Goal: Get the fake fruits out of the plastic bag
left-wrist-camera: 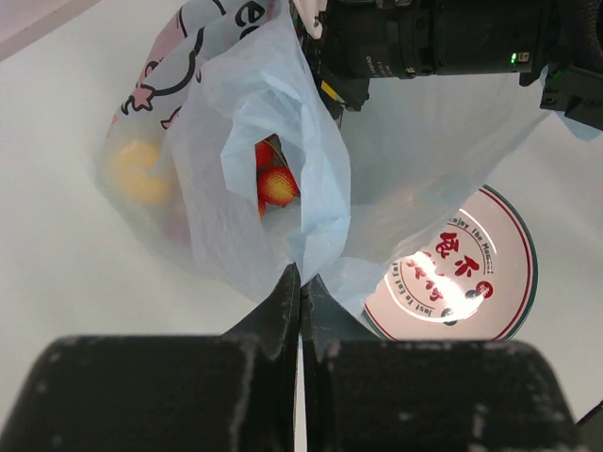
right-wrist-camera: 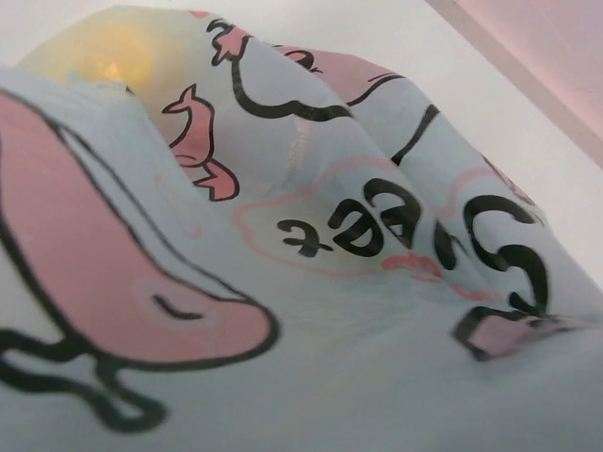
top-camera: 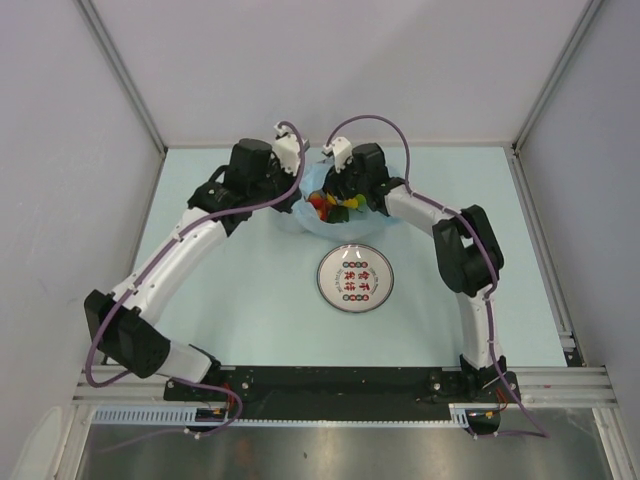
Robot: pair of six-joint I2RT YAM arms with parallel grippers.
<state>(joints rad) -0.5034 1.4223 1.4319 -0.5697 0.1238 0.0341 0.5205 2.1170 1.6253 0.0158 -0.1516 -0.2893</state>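
The light-blue plastic bag [top-camera: 372, 225] lies at the far middle of the table, its mouth held up. My left gripper [left-wrist-camera: 301, 275] is shut on a fold of the bag's rim [left-wrist-camera: 320, 226]. Inside the opening a red fruit [left-wrist-camera: 276, 185] shows, and a yellow one [left-wrist-camera: 139, 169] glows through the film. From above, red, yellow and green fake fruits [top-camera: 330, 207] sit in the bag. My right gripper [top-camera: 343, 203] reaches into the bag from the right; its fingers are hidden. The right wrist view is filled by printed bag film [right-wrist-camera: 330, 226] with a yellow fruit [right-wrist-camera: 104, 52] behind it.
A round white plate [top-camera: 354, 279] with red lettering lies on the table just in front of the bag. The right arm's black wrist [left-wrist-camera: 433, 38] hangs over the bag's mouth. Grey walls close in the table on the left, right and far sides.
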